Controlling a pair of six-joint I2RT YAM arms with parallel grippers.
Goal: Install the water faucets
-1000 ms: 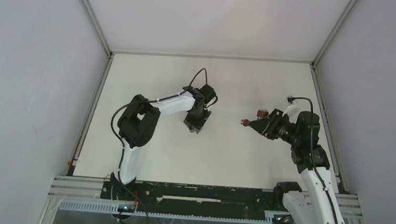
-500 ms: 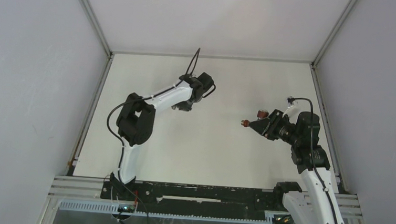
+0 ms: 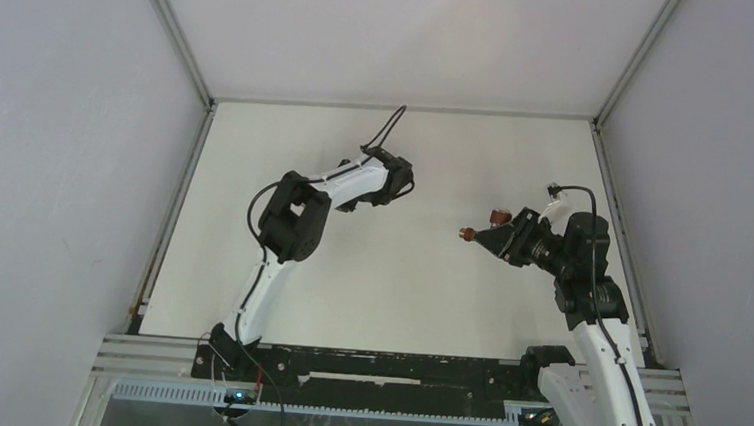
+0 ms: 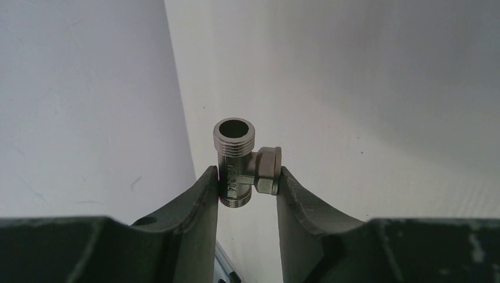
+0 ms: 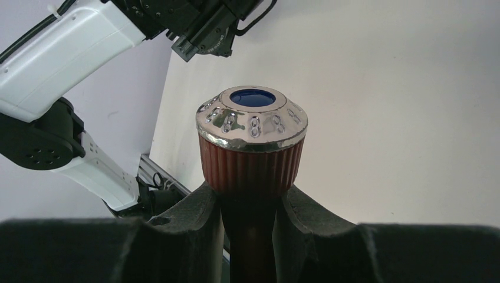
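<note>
- The left end effector [image 4: 247, 184] was clenched on the silver pipe piece [image 4: 236, 160], up over the desk [image 3: 398, 285].
- The right end effector [image 5: 250, 197] gripped the red-brown tap [image 5: 252, 150], well apart from it.
- The job looked to need the tap lined up straight with the open hole, then brought in slowly.

- White table [image 3: 397, 305]: matte top, evenly lit, only soft shadows on it.
- Back wall [image 3: 405, 35]: plain pale panel that meets the table's far edge along a thin seam.
- Left wall [image 3: 57, 151] and right wall [image 3: 726, 177]: the same pale grey, bare.
- Left strut [image 3: 170, 26] and right strut [image 3: 636, 59]: slim metal bars running up the two rear corners.
- Black rail [image 3: 422, 369]: spans the table's near edge.
- Slotted grey duct [image 3: 360, 405]: runs just in front of the rail.
- Light: diffuse, with no lamp or window in view.
</note>
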